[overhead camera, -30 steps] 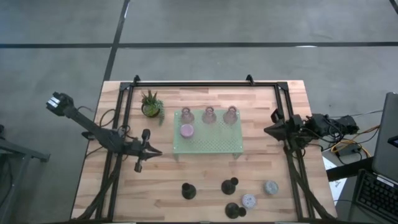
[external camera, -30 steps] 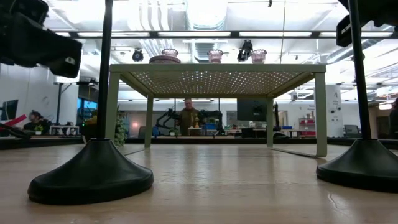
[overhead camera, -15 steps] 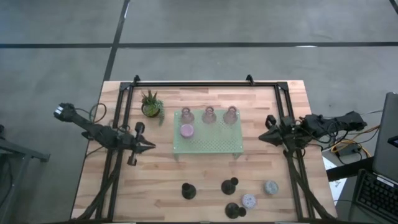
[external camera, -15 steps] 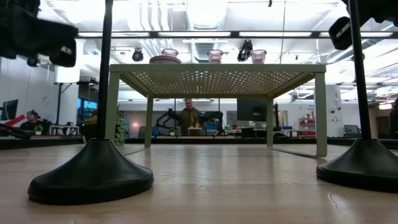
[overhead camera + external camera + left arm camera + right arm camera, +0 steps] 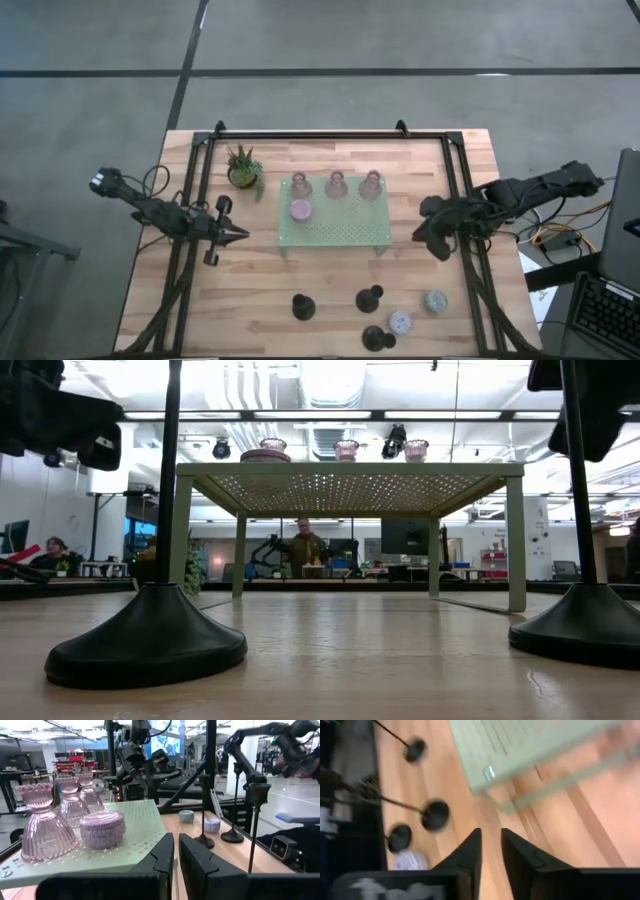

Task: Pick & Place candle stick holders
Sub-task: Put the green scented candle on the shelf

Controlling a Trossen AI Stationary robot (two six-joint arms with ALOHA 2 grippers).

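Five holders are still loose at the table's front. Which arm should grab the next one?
Probably the right. The right gripper hangs beside the tray, nearer the blue-grey holder and lilac holder. The left gripper sits across the tray.

I find no text, label, brand, number or sign that I can read in any of my views. The screens and shelves in the room beyond the desk [image 5: 330,650] are too far off and too small to make out, and the right wrist view is too smeared to show any lettering.
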